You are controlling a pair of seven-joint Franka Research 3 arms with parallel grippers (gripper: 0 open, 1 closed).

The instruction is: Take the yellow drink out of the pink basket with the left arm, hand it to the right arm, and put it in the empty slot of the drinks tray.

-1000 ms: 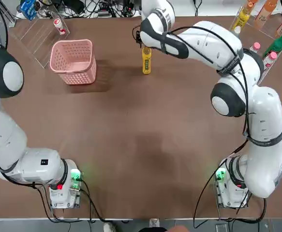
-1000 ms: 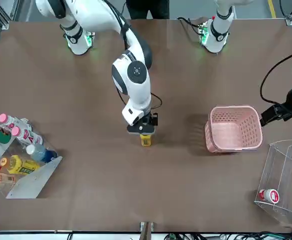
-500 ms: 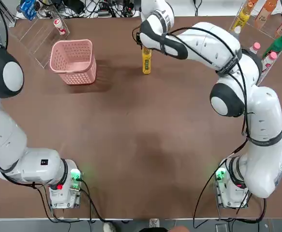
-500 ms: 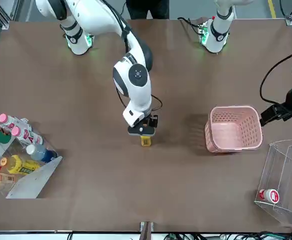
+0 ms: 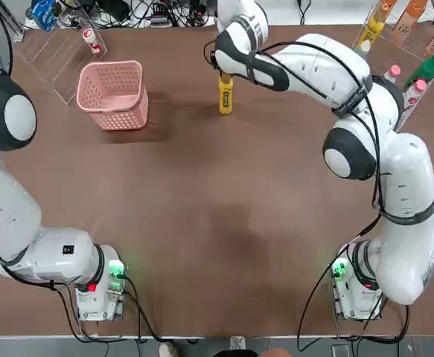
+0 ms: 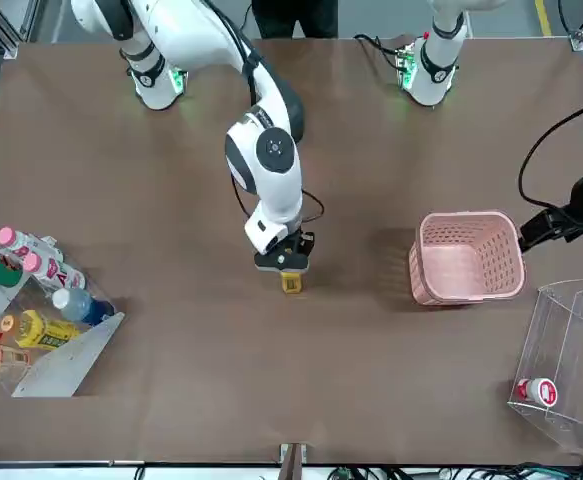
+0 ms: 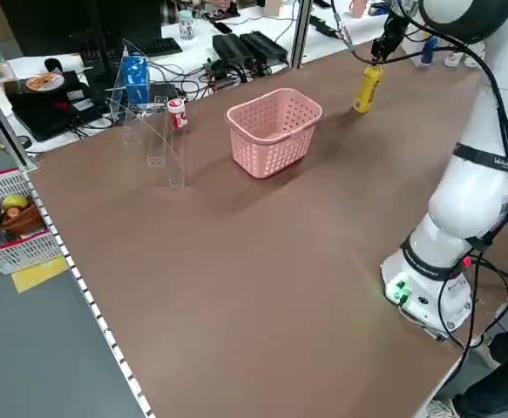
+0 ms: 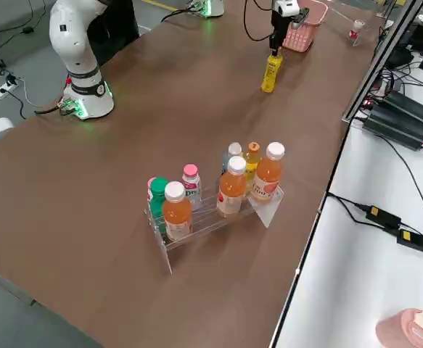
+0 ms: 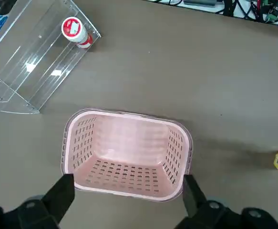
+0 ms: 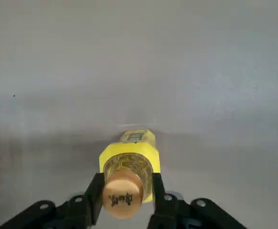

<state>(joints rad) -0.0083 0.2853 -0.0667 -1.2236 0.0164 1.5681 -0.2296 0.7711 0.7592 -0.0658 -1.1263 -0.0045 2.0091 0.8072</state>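
The right gripper [image 10: 127, 191] is closing on the neck of the yellow drink [image 5: 225, 93], which stands upright on the table [image 5: 217, 223] directly below it. Held so high, the tall, slender bottle could swing or slip in transit and clip the bottles already in the drinks tray [image 8: 211, 206], well away from this gripper. The left gripper [image 9: 127, 198], fingers spread, hovers above the empty pink basket [image 9: 127, 155]. The bottle is bright yellow, square-shouldered, with an orange-yellow cap.
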